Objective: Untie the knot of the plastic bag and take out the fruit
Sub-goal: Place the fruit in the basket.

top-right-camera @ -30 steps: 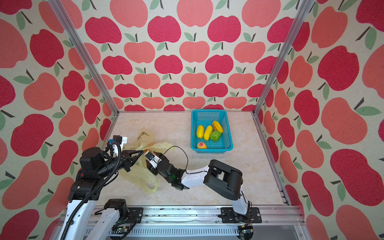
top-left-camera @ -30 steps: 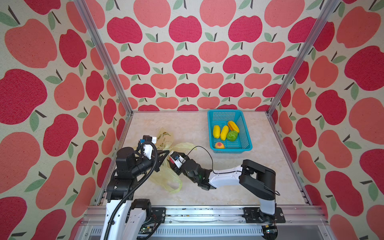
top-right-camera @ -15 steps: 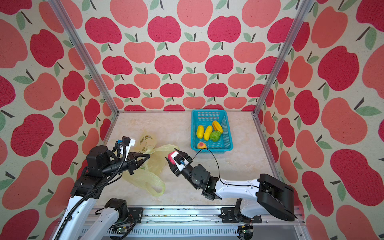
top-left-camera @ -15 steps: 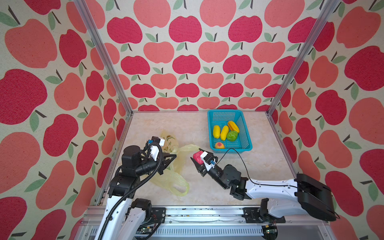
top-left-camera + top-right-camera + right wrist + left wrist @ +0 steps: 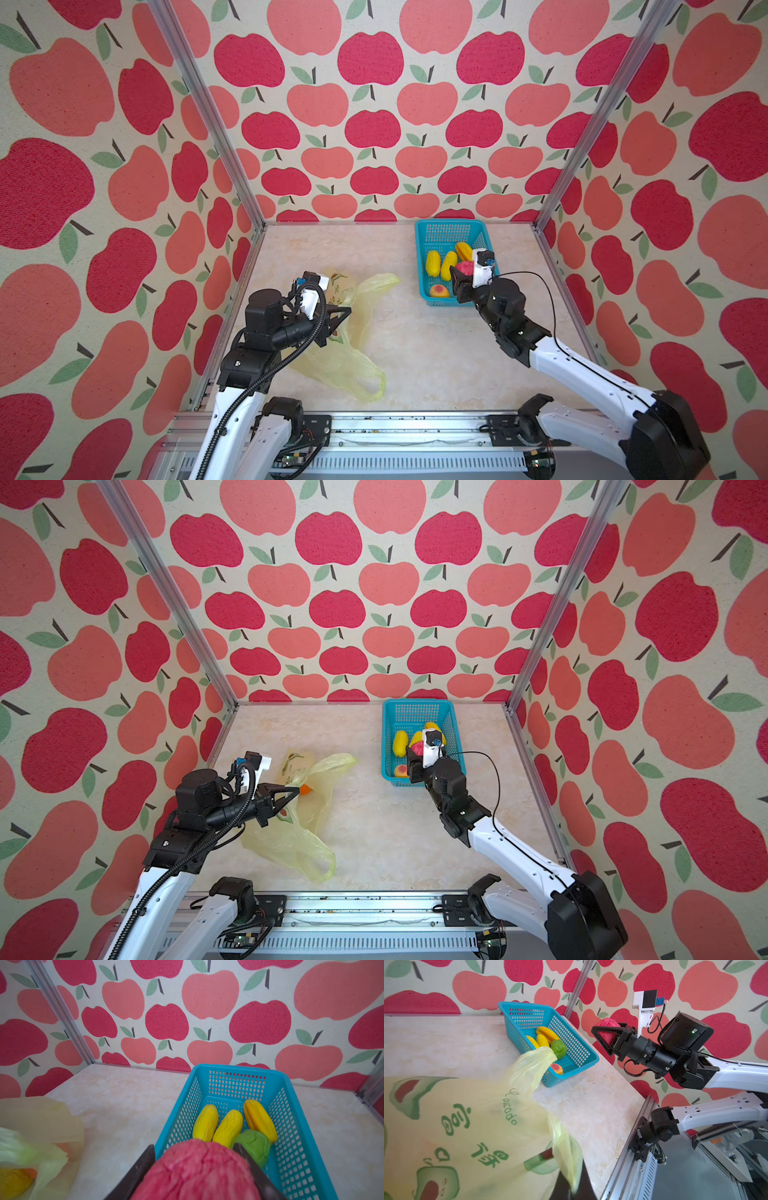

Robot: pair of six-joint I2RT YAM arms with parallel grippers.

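Fruit (image 5: 464,268) clamped in right jaws over basket (image 5: 451,233).

The plastic bag (image 5: 467,1101) bears green script reading roughly "avocado".

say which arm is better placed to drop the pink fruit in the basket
Right: the right gripper holds the pink fruit over the teal basket; the left gripper is shut on the plastic bag, farther away.

Two robot arms (image 5: 582,372), one blue basket (image 5: 449,232), one plastic bag (image 5: 332,365), three yellow fruits (image 5: 205,1124), two orange fruits (image 5: 259,1120), one green fruit (image 5: 254,1147), one peach (image 5: 439,291) and one pink-red fruit (image 5: 197,1169).
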